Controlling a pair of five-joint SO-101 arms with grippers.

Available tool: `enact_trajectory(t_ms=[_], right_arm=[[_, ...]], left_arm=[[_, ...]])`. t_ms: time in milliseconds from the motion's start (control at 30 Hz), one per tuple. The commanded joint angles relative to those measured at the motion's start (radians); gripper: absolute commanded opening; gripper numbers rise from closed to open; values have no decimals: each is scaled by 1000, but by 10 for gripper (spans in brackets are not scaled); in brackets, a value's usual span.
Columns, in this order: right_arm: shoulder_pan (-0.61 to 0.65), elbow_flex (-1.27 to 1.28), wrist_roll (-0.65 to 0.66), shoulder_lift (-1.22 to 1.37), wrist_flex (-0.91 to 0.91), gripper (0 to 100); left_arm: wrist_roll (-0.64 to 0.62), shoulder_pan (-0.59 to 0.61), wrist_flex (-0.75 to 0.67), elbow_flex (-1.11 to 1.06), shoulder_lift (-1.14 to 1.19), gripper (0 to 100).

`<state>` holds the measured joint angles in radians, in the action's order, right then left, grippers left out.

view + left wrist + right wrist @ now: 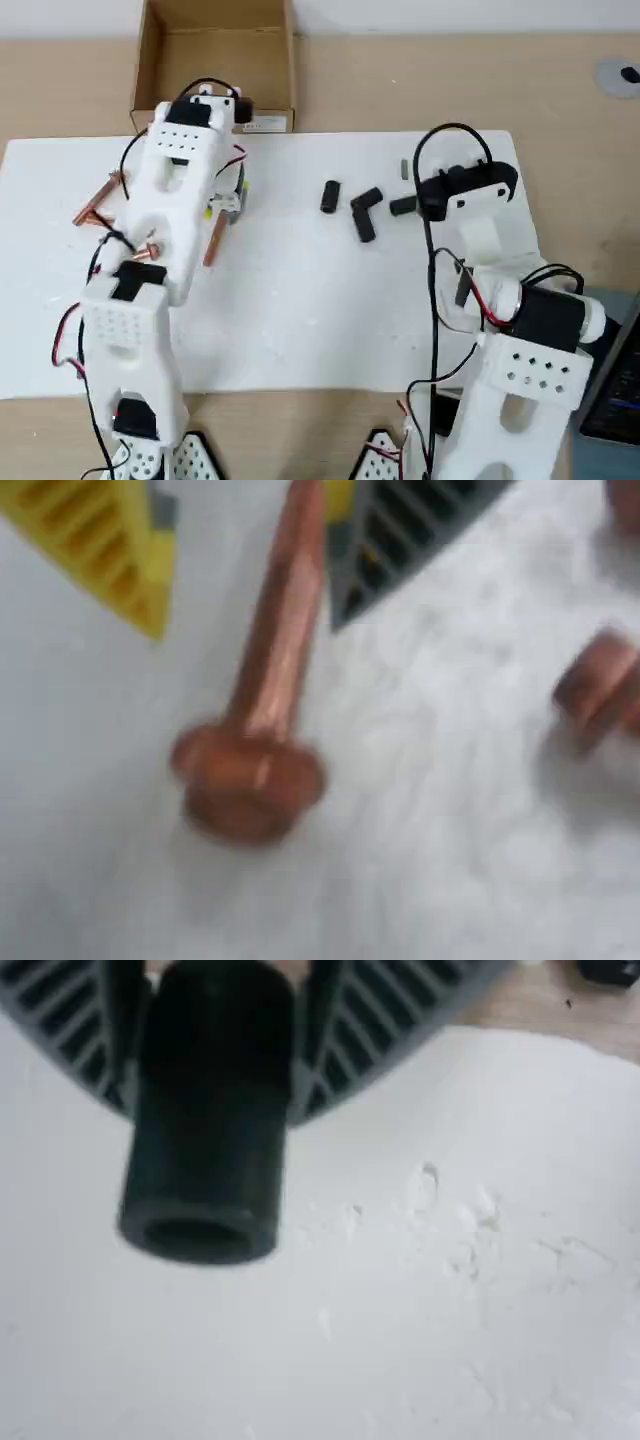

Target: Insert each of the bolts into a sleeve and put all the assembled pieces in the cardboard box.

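In the left wrist view a copper bolt (262, 695) lies between the jaws of my left gripper (245, 628). Its shaft rests near the grey finger (400, 530), while the yellow finger (100, 550) stands apart from it, so the gripper is open. From above, this bolt (214, 240) points toward the table's front from the left gripper (225, 205). My right gripper (215, 1090) is shut on a black sleeve (205, 1150) just over the white mat (450, 1310). The high view shows that sleeve (402, 207) at the right gripper (412, 206). The cardboard box (143, 70) stands at the back left.
Three loose black sleeves (330, 196) (366, 200) (364, 229) lie mid-mat between the arms. More copper bolts (95, 207) (152, 248) lie by the left arm; one bolt head (600, 685) is near the left gripper. The mat's front middle is bare.
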<state>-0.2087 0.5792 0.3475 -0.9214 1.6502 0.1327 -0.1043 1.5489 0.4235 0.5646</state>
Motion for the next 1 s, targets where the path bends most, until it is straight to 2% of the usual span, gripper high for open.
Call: enact_trajectory(t_ms=[0,333,467,600,967], right_arm=[[-12,1,8,-16,-25,10],[-8,1,8,-16,-26,10],[-8,1,8,-16,-26,10],[-8,1,8,-16,-26,10],[-8,-1,8,-16,-26,10]], left_arm=[[2,-11,-9,115,39,121],[6,11,-3,226,200,118],[6,11,-3,219,217,110],[2,11,-2,218,223,44],[5,11,55,226,220,30]])
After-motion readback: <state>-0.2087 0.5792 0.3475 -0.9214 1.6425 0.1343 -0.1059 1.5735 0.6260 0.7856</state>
